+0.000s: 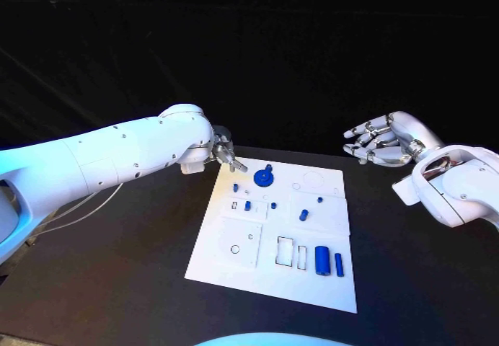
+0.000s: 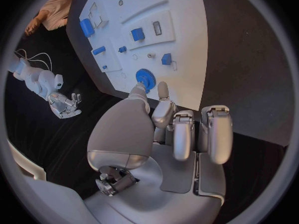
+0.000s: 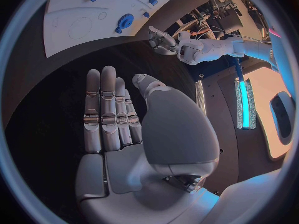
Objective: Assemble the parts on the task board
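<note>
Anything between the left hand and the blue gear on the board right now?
Nothing. In the left wrist view the left hand's fingertips sit right by the blue gear, with bare white task board between them. The head view agrees.

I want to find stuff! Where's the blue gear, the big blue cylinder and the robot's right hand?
blue gear point(image 1: 265, 175), head view, its round top.
big blue cylinder point(image 1: 322, 260), head view, mid-body.
right hand point(image 1: 379, 140), head view, palm.

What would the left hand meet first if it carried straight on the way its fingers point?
Probably the bare task board just beside the blue gear: the left hand's fingertips point down at it, from a little above, though depth is unclear.
</note>
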